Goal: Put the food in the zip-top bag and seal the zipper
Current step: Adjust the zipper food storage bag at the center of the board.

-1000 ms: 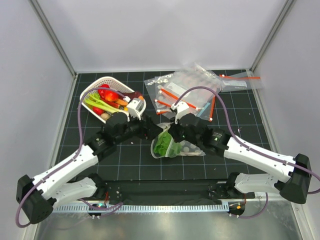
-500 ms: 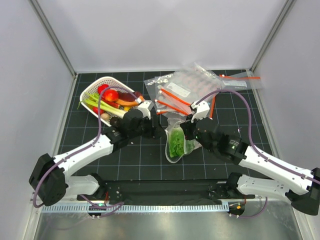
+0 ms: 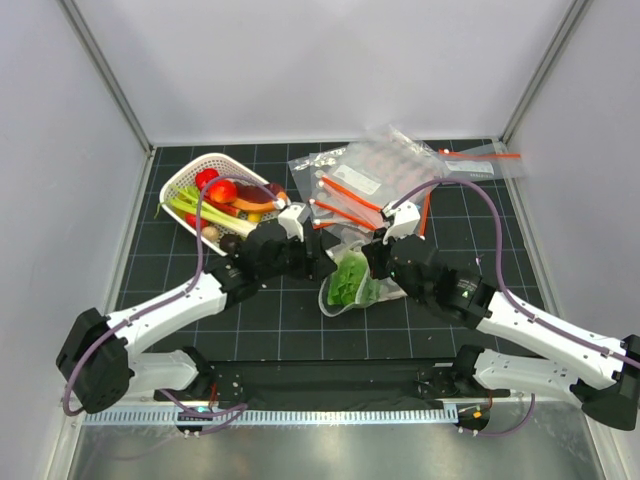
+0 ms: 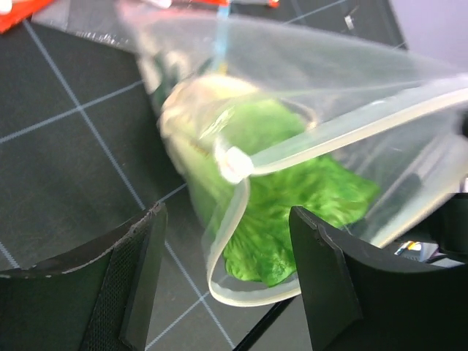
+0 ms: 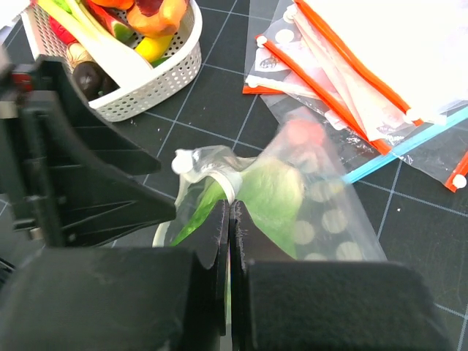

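The polka-dot zip-top bag (image 3: 365,285) lies mid-table, its mouth gaping toward the left arm. The green lettuce head (image 3: 349,280) is inside it, clear in the left wrist view (image 4: 292,197). A small orange-red piece (image 5: 301,134) shows through the far end of the bag. The pale zipper strip (image 4: 344,131) loops round the open mouth. My right gripper (image 5: 229,212) is shut on the zipper edge (image 5: 228,187) at the mouth. My left gripper (image 4: 227,278) is open, its fingers either side of the mouth's lower lip, not touching it.
A white basket (image 3: 180,182) at the back left holds long green onions, a red pepper and other toy produce. A pile of plain clear bags with red-orange strips (image 3: 370,180) lies behind the polka-dot bag. A blue strip (image 5: 395,157) lies by them.
My right gripper moved a little to the right and my left gripper moved down, with the bag still mid-table. In the last half second the bag's mouth swung left toward my left gripper, which moved in close to it.
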Available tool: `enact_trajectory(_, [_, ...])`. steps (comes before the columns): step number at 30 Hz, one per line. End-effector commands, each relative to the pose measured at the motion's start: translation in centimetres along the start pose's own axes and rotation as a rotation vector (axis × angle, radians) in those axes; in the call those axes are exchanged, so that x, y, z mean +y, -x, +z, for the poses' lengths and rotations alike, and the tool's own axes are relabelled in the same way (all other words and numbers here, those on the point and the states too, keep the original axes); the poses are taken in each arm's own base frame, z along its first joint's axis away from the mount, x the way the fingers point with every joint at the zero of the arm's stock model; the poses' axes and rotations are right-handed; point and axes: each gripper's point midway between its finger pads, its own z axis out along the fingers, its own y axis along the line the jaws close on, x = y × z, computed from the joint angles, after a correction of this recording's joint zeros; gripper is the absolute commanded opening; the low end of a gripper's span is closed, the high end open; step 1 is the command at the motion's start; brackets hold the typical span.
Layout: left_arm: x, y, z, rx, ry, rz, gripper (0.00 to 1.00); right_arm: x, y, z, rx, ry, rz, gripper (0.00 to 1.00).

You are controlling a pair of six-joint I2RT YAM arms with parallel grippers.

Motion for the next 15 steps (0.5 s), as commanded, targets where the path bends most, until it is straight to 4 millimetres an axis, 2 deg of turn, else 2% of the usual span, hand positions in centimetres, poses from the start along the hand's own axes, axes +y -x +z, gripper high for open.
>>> enact_trajectory(1, [-1.5,2.4,-0.6,-0.11,-0.036,0.029,0.7,0.3,2.5,-0.2,-0.095,0.003,0.076,0.01])
enact_trajectory(7, [-0.4,1.2,1.9,-0.045,0.015,0.019,0.63,0.0,3.1,-0.9,-0.132,0.012,0.102,0.01])
enact_trajectory(10, [0.3,0.5,2.9,-0.012,0.04,0.017,0.53,-0.2,3.3,-1.1,-0.146,0.008,0.109,0.01])
enact_trajectory(11, [0.2,0.4,3.1,-0.005,0.038,0.015,0.43,-0.2,3.3,-1.1,-0.147,0.008,0.111,0.01])
enact_trajectory(13, [0.3,0.4,3.1,-0.002,0.043,0.017,0.31,-0.6,3.3,-1.2,-0.152,-0.009,0.113,0.01])
enact_trajectory(14, [0.3,0.6,3.0,-0.008,0.044,0.018,0.19,-0.6,3.4,-1.2,-0.155,-0.013,0.114,0.01])
enact_trajectory(15, [0.0,1.1,2.6,-0.027,0.04,0.019,0.13,-0.8,3.4,-1.2,-0.156,-0.019,0.113,0.01])
